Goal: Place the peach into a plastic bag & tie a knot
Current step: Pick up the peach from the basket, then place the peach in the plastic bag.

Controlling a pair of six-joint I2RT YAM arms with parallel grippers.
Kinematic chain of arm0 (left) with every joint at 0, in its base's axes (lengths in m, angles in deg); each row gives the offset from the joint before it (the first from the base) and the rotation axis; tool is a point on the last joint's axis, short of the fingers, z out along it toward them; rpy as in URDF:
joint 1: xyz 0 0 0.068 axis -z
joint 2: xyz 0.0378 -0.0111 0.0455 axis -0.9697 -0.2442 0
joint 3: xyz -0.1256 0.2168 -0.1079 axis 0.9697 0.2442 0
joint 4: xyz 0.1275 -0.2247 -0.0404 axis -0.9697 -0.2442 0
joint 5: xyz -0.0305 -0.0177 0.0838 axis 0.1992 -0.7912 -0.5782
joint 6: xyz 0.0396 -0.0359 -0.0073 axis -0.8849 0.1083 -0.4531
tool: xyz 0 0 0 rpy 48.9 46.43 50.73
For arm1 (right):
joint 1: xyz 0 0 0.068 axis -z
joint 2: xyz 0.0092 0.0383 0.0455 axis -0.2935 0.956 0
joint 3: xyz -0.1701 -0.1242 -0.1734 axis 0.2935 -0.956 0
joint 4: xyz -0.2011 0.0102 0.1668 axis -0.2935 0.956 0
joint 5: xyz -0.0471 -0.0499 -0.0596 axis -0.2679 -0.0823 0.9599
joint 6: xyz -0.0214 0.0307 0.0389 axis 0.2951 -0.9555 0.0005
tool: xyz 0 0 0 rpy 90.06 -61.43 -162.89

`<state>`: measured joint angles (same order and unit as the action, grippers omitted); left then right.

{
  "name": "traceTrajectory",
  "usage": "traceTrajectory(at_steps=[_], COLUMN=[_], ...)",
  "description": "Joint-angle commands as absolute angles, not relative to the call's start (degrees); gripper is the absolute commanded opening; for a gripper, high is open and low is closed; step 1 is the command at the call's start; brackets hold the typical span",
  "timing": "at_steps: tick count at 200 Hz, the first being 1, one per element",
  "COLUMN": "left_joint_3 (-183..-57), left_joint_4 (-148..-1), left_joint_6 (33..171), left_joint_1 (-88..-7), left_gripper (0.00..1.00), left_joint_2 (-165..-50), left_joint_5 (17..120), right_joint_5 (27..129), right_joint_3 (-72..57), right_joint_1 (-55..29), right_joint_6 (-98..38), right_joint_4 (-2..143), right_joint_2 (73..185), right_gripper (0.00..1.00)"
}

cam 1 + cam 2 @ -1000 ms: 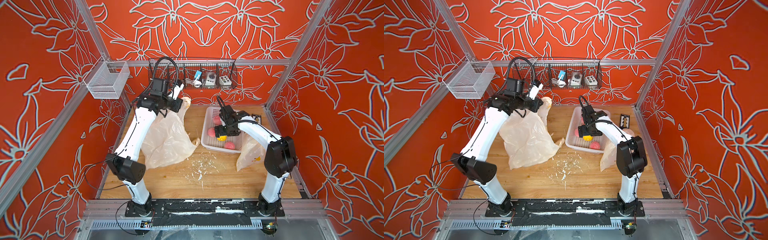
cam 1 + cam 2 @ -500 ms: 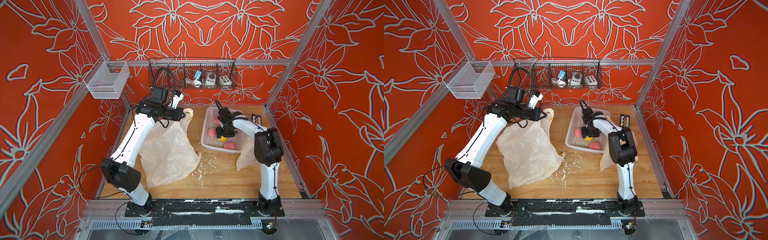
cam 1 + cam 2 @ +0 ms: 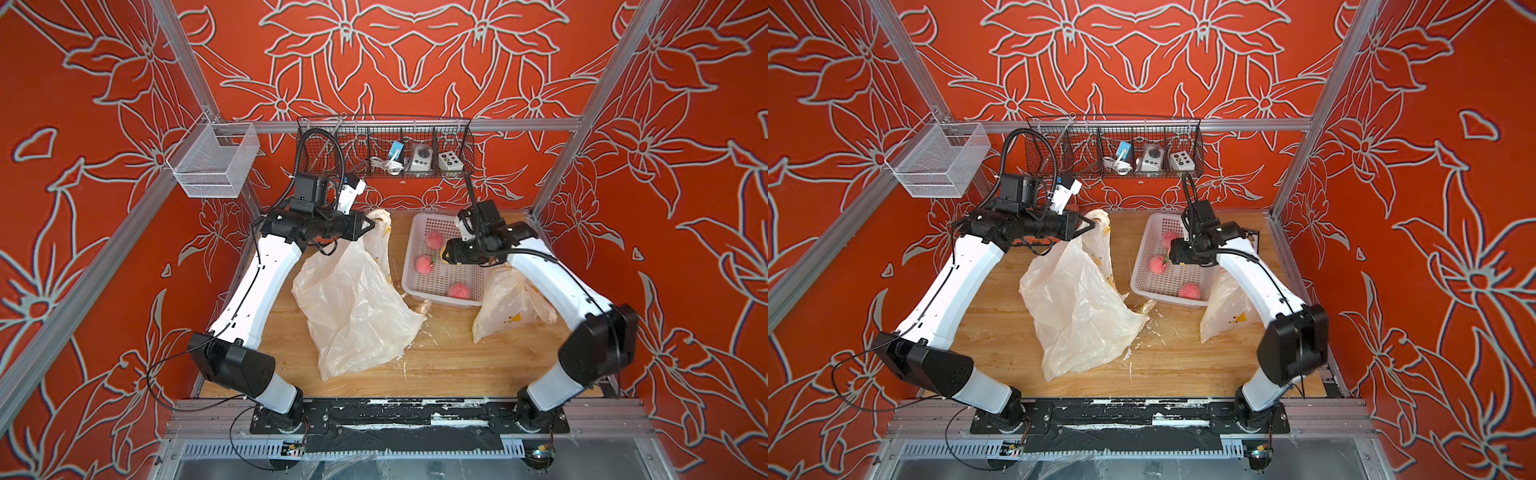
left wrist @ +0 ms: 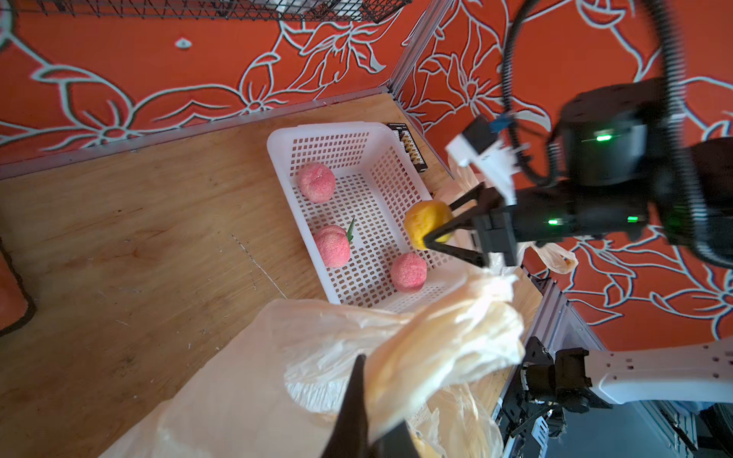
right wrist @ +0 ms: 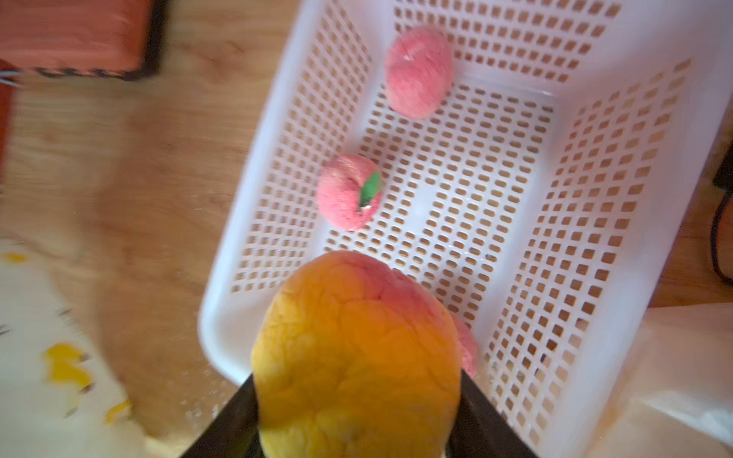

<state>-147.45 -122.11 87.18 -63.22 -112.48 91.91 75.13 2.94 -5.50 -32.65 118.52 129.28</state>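
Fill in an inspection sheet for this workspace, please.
surface: wooden table, white crumbs beside the bag.
job's things: yellow peach held over the basket; three pink peaches inside it.
clutter: second bag and black card beside the basket.
grippers: left gripper shut on the bag; right gripper shut on the yellow peach.
cables: black hose looping over the left wrist; thin cable by the left base.
surroundings: red flowered walls, wire rack with small devices, mesh bin.
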Motion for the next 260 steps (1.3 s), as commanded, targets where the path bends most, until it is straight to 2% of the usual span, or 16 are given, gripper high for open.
traceTrajectory(at_steps=[1, 32, 72, 95, 115, 140, 173, 186, 198, 220, 234, 260], left_joint_3=[-147.36, -148.82, -150.94, -149.86, -146.77, -142.88, -139.43, -137.74, -136.64, -135.88, -135.22, -134.41], left_joint_4=[-119.08, -117.91, -117.77, -112.94, -105.77, -99.32, -99.10, -98.75, -99.62, -103.00, -104.75, -108.16], left_joint_6=[88.90, 90.54, 93.12, 98.62, 103.97, 107.21, 105.92, 105.22, 103.75, 99.97, 98.55, 96.20], left_joint_1=[-63.30, -61.28, -57.31, -56.88, -56.79, -56.89, -58.86, -60.71, -62.54, -65.17, -66.34, -67.43], left_gripper=[0.00, 0.00, 0.00, 0.00, 0.00, 0.00, 0.00, 0.00, 0.00, 0.00, 0.00, 0.00], left_joint_2=[-112.40, -112.71, -112.37, -110.79, -109.28, -107.38, -106.41, -106.08, -105.72, -105.75, -105.51, -105.14], left_joint_5=[94.05, 96.53, 97.32, 96.74, 97.47, 95.39, 93.18, 92.91, 92.09, 90.39, 89.74, 87.91], right_joint_5=[59.76, 53.34, 50.23, 52.11, 64.30, 74.94, 73.38, 67.50, 62.34, 54.88, 53.55, 51.14], right_joint_3=[1.88, 3.23, 4.88, 0.80, 1.70, 2.87, 9.57, 11.20, 11.07, 9.56, 7.10, -2.27], right_joint_1=[-8.99, -17.89, -22.11, -23.83, -26.49, -26.79, -26.54, -25.60, -24.51, -21.86, -18.73, -7.06], right_joint_6=[-36.85, -45.76, -57.88, -66.91, -63.17, -56.82, -43.67, -40.95, -40.16, -40.30, -41.59, -49.05], right_joint_4=[115.93, 107.78, 94.23, 85.17, 93.02, 100.76, 110.50, 113.40, 114.29, 114.47, 113.60, 104.72], right_joint_2=[122.84, 122.07, 129.22, 131.58, 134.67, 139.09, 141.02, 140.87, 139.32, 133.52, 129.57, 125.62], right_gripper=[0.37, 0.32, 0.28, 0.31, 0.44, 0.57, 0.79, 0.88, 0.93, 0.92, 0.85, 0.73])
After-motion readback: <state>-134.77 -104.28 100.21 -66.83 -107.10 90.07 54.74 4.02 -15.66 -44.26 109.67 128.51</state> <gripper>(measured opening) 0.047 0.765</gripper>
